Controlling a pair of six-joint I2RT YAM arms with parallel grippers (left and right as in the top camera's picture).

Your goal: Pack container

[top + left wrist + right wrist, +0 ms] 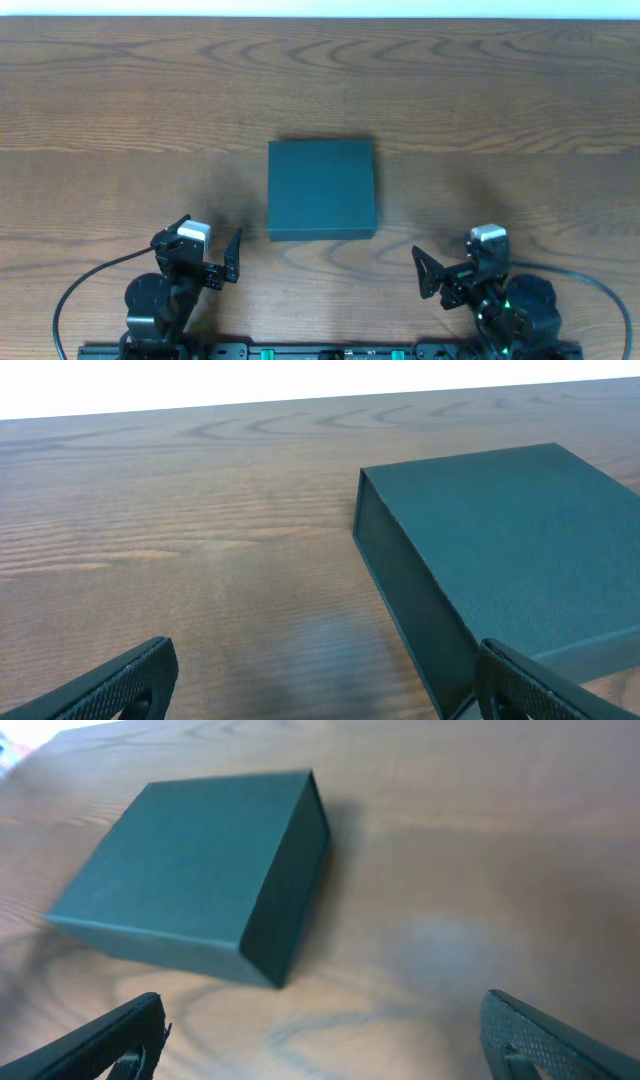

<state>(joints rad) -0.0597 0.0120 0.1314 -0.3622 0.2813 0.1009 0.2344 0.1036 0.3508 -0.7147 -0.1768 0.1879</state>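
One container [321, 188] — dark teal, matte, rectangular, lid shut.

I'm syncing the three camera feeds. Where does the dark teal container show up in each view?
Overhead: container at the centre, lid closed.
Left wrist: container in the right half, cut by the right edge.
Right wrist: container upper left, whole.
Shared landmark: the far edge of the wooden table, behind it in all three.
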